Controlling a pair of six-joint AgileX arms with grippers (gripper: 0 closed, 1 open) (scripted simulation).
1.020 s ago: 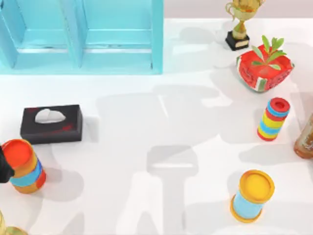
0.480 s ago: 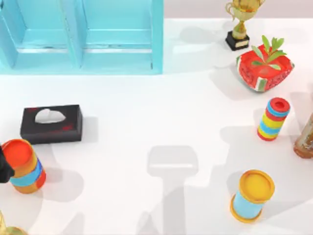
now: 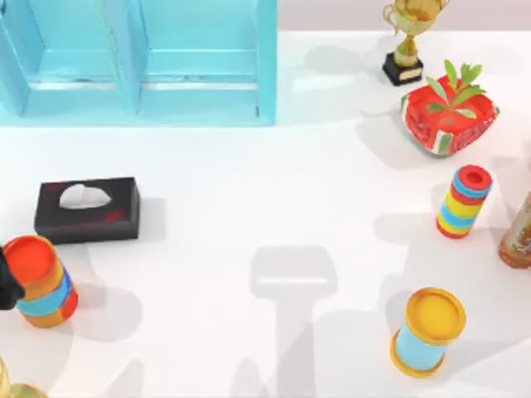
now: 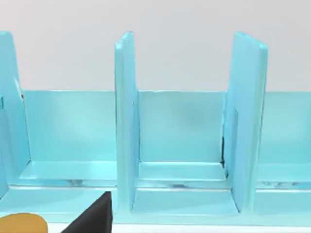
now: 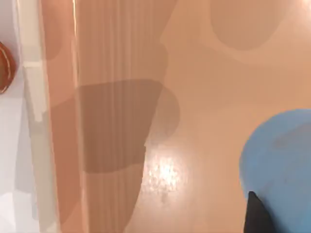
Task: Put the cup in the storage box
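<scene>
The white surface [image 3: 249,215] carries everything. The biggest thing is the turquoise storage box [image 3: 137,62], which stands at the far left part of the surface. In the left wrist view the storage box [image 4: 180,141] shows upright dividers and open compartments between them.

The black tissue box [image 3: 87,210] lies on the left side, well apart from the storage box. On the far right side is a watermelon-patterned planter [image 3: 448,116] with a green plant in it. A gold trophy [image 3: 406,41] stands just beside it.

Three striped canisters are there:
- The orange-topped canister [image 3: 40,280] is near the left edge.
- The yellow-topped canister [image 3: 427,332] is at the near right.
- The thin red-topped canister [image 3: 465,201] is on the right.

A brown bottle [image 3: 518,236] is cut by the right edge.

The blue cup [image 5: 282,165] appears in the right wrist view, very near the camera. It is above a peach-coloured floor [image 5: 194,97]. A dark part of the right hand [image 5: 256,216] touches the cup. I cannot tell whether this hand is open or closed.

The left hand [image 3: 5,286] is a black shape at the left edge, touching the orange-topped canister. Its state I cannot tell either.
</scene>
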